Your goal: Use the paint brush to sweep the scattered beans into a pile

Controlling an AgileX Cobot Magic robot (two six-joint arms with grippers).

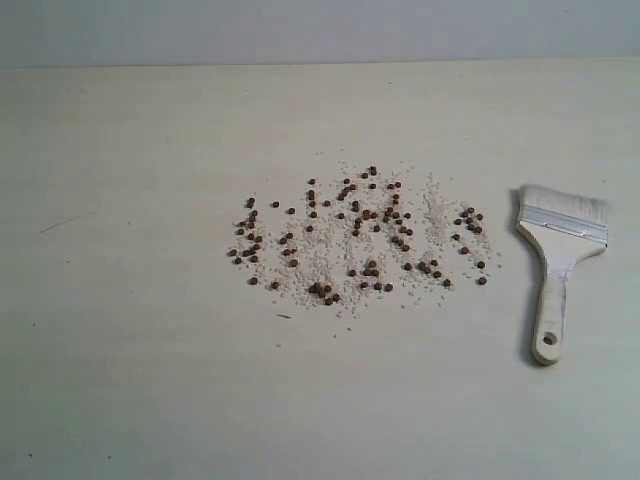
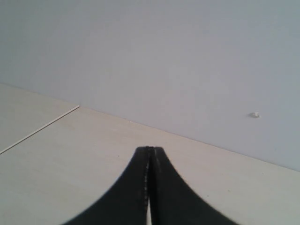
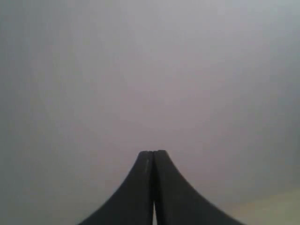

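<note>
**Bench.** The pale bench (image 1: 150, 350) runs back to a plain grey wall (image 1: 300, 30).

**Beans.** The beans (image 1: 371, 268) lie scattered in a wide, loose band across the middle of the bench. They are not gathered into a heap. The band runs from left of centre to a small separate cluster at its right end. Most of the beans lie singly, and a few sit in small knots at the near edge of the band. Fine white grains (image 1: 436, 212) are mixed in among them, thickest right of centre.

**Paint brush.** The paint brush (image 1: 560, 245) lies flat on the bench at the right, just beside the rightmost beans but clear of them. Its bristles (image 1: 563, 203) point to the far side and its silver ferrule (image 1: 563, 224) sits behind them. The handle runs toward the near side and ends at its hole (image 1: 549, 339). Nothing is touching the brush.

**Left fingers.** In the left wrist view the left fingers (image 2: 140, 161) are pressed together with no gap and hold nothing. Beyond them are bare bench and the wall.

**Right fingers.** In the right wrist view the right fingers (image 3: 144, 161) are likewise fully closed and empty. They face the grey wall, with a strip of bench at one corner.
</note>
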